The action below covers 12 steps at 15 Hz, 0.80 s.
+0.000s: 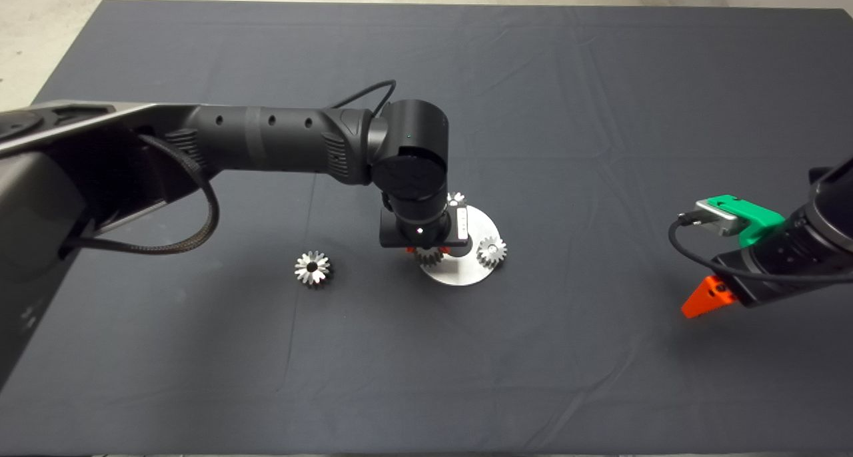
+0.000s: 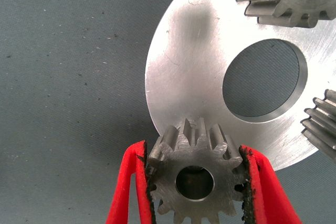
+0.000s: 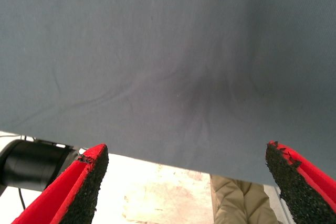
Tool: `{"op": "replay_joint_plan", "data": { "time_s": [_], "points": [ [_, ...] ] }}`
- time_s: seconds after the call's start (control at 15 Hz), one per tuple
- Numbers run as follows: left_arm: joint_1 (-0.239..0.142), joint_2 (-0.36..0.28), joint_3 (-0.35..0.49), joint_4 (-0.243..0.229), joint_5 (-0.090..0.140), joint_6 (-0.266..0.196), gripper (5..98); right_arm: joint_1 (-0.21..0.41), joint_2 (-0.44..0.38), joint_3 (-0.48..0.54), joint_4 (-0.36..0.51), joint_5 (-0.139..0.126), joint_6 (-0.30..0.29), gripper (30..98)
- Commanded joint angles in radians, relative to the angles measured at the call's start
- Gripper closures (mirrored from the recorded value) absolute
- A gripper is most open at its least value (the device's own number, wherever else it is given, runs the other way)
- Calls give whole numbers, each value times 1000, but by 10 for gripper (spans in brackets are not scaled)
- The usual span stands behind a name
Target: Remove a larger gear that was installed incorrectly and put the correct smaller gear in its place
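One smaller gear (image 2: pixel 195 174) sits clamped in the left gripper (image 2: pixel 195 192) at the round steel plate's (image 2: pixel 199 66) rim, the larger gear (image 1: pixel 312 268) lying apart on the table. Seating comes next, probably needing careful lowering. The right gripper (image 3: pixel 181 187) idles, spread wide.

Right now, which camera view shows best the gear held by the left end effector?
The left wrist view: the smaller gear fills the space between the red fingers, teeth and centre hole clear. In the head view the wrist hides most of it. The right wrist view shows no gear.
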Motion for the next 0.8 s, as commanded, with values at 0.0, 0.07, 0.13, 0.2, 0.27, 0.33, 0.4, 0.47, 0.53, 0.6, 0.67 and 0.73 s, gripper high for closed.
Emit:
{"op": "replay_joint_plan", "data": {
  "time_s": [0.0, 0.07, 0.13, 0.2, 0.27, 0.33, 0.4, 0.47, 0.53, 0.6, 0.67, 0.73],
  "points": [
    [-20, -7, 16, -2, 119, -6, 795, 4, 18, -25, -43, -79, -20, 493],
    [-20, -4, 16, -2, 117, -6, 793, 6, 18, -24, -41, -79, -26, 493],
    [-20, -8, 27, -2, 119, -6, 793, 6, 16, -22, -41, -79, -26, 493],
    [-20, -16, 42, -3, 117, -6, 793, 7, 16, -20, -41, -80, -25, 493],
    [-20, -14, 45, -3, 119, -6, 792, 7, 16, -20, -41, -80, -25, 493],
    [-20, -14, 47, -5, 119, -6, 778, 7, 16, -19, -41, -80, -25, 493],
    [-20, -14, 47, -5, 120, -6, 778, 7, 16, -19, -41, -80, -25, 493],
    [-20, -13, 47, -8, 122, -6, 778, 7, 16, -19, -41, -80, -25, 493],
    [-20, -14, 52, -8, 122, -6, 777, 7, 16, -20, -41, -82, -25, 493],
    [-20, -14, 59, -7, 123, -7, 753, 7, 16, -20, -43, -82, -26, 493],
    [-20, -16, 61, -5, 123, -9, 744, 7, 15, -20, -43, -82, -26, 493],
    [-20, -21, 62, -2, 125, -19, 743, 7, 15, -20, -43, -82, -26, 493]
  ]
}}
